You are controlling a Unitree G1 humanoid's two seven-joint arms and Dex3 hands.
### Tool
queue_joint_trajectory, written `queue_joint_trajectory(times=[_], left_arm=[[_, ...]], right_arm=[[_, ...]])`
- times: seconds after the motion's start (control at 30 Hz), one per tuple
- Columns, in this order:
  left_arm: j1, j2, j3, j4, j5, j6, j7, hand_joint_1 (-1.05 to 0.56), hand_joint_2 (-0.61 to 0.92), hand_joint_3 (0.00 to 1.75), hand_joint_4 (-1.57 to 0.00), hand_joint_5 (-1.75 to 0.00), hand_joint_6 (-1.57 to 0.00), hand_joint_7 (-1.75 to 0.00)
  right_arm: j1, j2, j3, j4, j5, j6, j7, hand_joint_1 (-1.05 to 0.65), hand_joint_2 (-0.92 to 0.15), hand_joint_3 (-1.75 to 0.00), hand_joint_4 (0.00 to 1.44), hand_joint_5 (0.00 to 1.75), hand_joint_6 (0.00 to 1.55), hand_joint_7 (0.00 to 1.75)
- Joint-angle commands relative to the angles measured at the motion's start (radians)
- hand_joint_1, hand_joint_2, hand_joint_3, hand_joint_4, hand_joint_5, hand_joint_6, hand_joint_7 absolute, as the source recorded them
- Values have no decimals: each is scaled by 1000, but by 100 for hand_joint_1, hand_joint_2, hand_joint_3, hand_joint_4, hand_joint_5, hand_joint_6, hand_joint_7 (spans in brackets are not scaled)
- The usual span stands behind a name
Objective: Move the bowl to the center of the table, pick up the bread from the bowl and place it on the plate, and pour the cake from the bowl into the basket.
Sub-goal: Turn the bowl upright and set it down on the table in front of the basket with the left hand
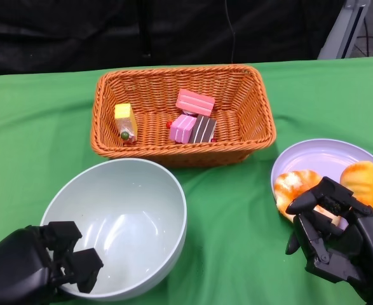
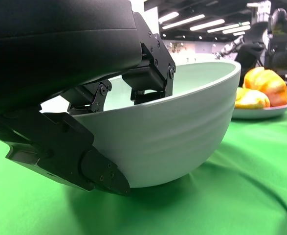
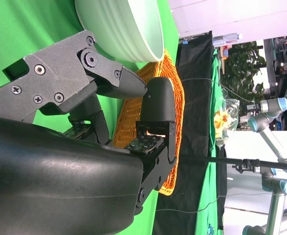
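Observation:
The pale green bowl (image 1: 142, 210) stands empty at the near left. My left hand (image 1: 40, 264) grips its near rim, fingers inside and thumb under the outer wall, as the left wrist view shows on the bowl (image 2: 182, 132). Two orange bread pieces (image 1: 291, 184) (image 1: 362, 178) lie on the lilac plate (image 1: 326, 155) at the right. My right hand (image 1: 339, 238) hovers over the plate's near edge with fingers apart, on the near side of the left bread and holding nothing. Several cake pieces, yellow (image 1: 126, 121) and pink (image 1: 195, 101), lie in the orange wicker basket (image 1: 180, 71).
The basket stands just beyond the bowl, its front wall close to the bowl's far rim. Green cloth (image 1: 230, 229) separates the bowl from the plate. A black curtain hangs behind the table's far edge.

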Motion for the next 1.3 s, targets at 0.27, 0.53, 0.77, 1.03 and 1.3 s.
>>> queue_joint_trajectory(times=[0.27,0.53,0.77,1.03,1.3], left_arm=[[-45,18,-59,-49,-107,17,-25,-14,84,6,-80,-175,-70,-148],[-51,-5,-55,-135,-233,-19,-230,-14,90,7,-77,-175,-70,-150],[-15,-2,-23,-225,-364,-9,-506,-20,92,6,-72,-174,-61,-154],[39,13,36,-305,-483,33,-749,-25,92,3,-95,-54,-102,-5],[115,52,114,-497,-578,153,-1066,-51,87,0,-61,-1,-60,0]], right_arm=[[-13,-7,-8,2,8,3,0,-14,-64,-99,67,174,59,149],[-9,-4,-11,0,0,-27,-3,-12,-64,-100,67,175,59,147],[-12,7,-11,11,-5,-56,-26,-15,-64,-98,69,175,60,146],[-21,4,-10,25,2,-62,-22,-15,-63,-99,68,175,59,146],[-22,3,-9,25,-5,-68,-26,-15,-62,-99,68,175,60,146]])
